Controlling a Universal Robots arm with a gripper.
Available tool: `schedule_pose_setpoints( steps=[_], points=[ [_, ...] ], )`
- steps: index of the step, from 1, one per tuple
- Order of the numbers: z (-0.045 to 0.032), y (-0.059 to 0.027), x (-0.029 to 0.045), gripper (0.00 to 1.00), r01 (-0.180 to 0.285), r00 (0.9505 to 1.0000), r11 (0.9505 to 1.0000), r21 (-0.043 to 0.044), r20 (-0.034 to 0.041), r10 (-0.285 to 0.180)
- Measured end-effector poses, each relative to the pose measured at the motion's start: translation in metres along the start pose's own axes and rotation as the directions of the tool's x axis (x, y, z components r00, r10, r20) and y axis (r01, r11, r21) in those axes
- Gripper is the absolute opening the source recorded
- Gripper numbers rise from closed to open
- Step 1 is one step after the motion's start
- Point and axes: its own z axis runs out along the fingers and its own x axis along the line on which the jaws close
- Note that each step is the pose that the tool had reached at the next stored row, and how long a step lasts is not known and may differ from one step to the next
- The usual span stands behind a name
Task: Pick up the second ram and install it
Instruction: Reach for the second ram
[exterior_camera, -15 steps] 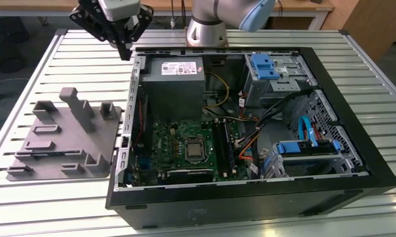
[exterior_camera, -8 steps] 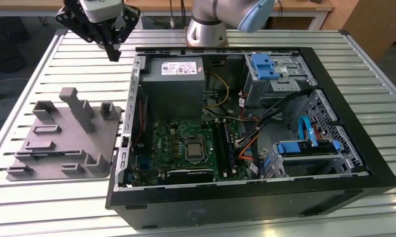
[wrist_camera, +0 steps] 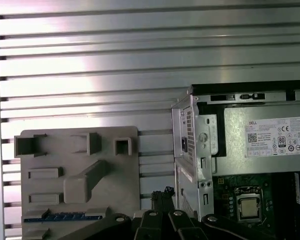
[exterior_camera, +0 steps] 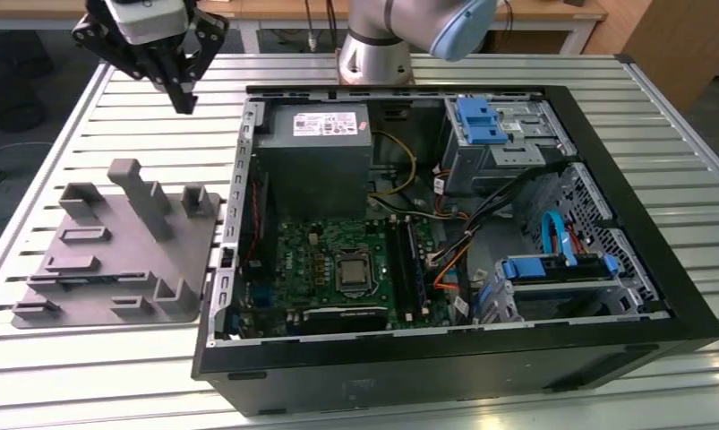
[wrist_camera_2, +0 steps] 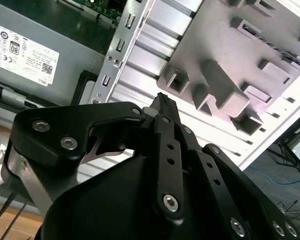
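My gripper (exterior_camera: 186,103) hangs above the slatted table at the exterior view's far left, behind the grey fixture tray (exterior_camera: 120,260) and left of the open computer case (exterior_camera: 455,358). Its black fingers meet at the tips, shut, with nothing between them in both wrist views (wrist_camera_2: 163,99) (wrist_camera: 163,192). A slim dark strip with a bluish sheen, which looks like the second ram (wrist_camera: 62,217), lies in a long slot of the tray (wrist_camera: 65,160). The gripper is well above it and apart from it.
The case holds a grey power supply (exterior_camera: 317,148), a green motherboard (exterior_camera: 323,269) with a processor socket (exterior_camera: 355,269) and long black slots (exterior_camera: 409,260), loose cables, and blue drive brackets (exterior_camera: 479,121). The arm's base (exterior_camera: 377,54) stands behind the case. The tray's upright posts (exterior_camera: 138,193) rise beneath the gripper.
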Motion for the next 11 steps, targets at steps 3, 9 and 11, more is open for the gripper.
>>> schedule_pose_setpoints(
  steps=[3, 9, 11],
  points=[
    [0.0006, -0.0011, 0.0079, 0.1, 0.0, 1.0, 1.0, -0.0001, 0.0001, 0.0],
    [0.0016, -0.0038, 0.0232, 0.1, 0.0, 1.0, 1.0, -0.0001, 0.0001, 0.0],
    [0.0018, -0.0052, 0.028, 0.1, 0.0, 1.0, 1.0, -0.0001, 0.0, 0.0]
  ],
)
